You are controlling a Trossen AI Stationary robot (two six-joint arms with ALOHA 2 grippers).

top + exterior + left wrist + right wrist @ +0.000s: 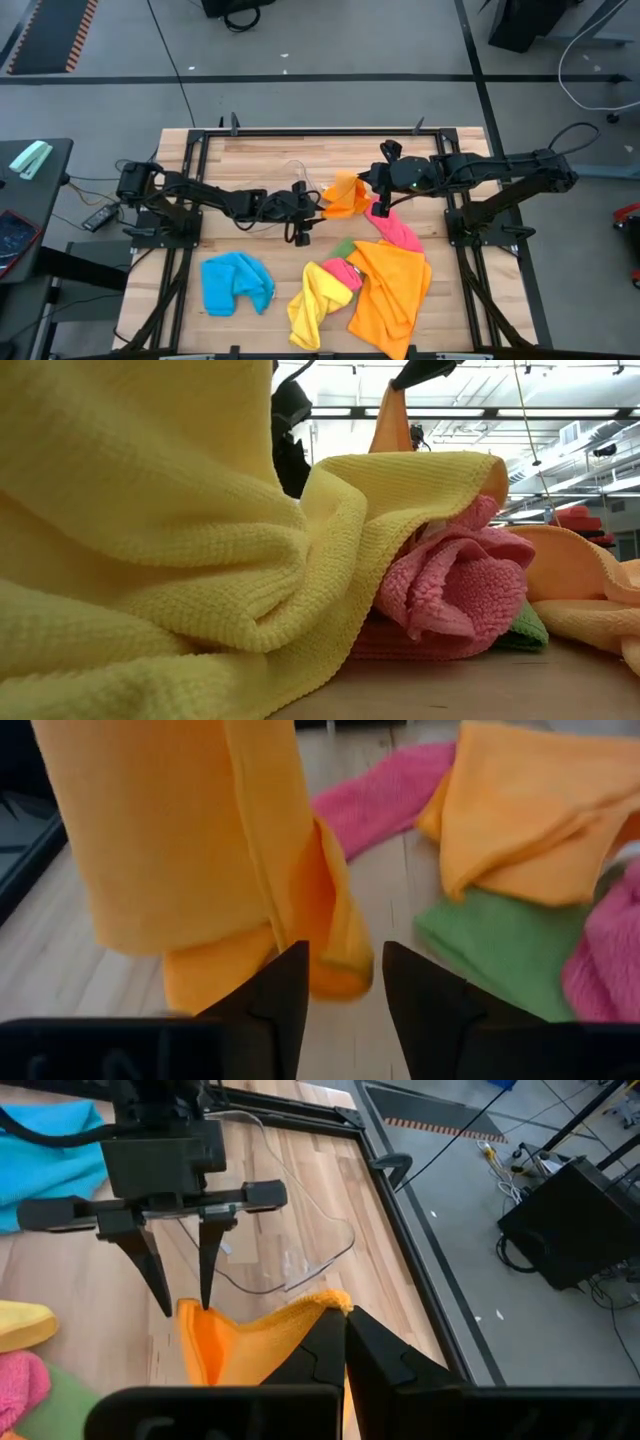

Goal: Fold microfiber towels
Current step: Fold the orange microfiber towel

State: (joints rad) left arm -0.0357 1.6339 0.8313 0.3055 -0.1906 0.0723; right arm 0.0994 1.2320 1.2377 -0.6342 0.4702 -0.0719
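A small orange towel (pixel 345 195) hangs from my right gripper (pixel 372 193), which is shut on it above the table's middle. My left gripper (pixel 345 990) is open and comes from the table's left. Its two fingertips (pixel 205 1302) stand on either side of the towel's lower corner (pixel 192 1318). A pink towel (pixel 397 232) lies under the right gripper. A heap of a large orange towel (pixel 392 290), a yellow one (pixel 315 305), another pink one (pixel 450 590) and a green one (pixel 500 935) lies at the near edge. A blue towel (pixel 235 283) lies at the near left. My left gripper may touch the orange towel's lower corner (pixel 335 975); I cannot tell. My right gripper pinches the orange towel's upper corner (pixel 330 1305) between its two shut fingers, which slant down from the table's right. The towel hangs slack below them in folds; whether its lower end rests on the table does not show.
A clear plastic thing (pixel 290 1265) lies on the wooden table behind the left gripper, toward the far edge. A black metal frame (pixel 300 132) runs around the table top. Bare wood shows at the table's far left and between the blue towel and the heap.
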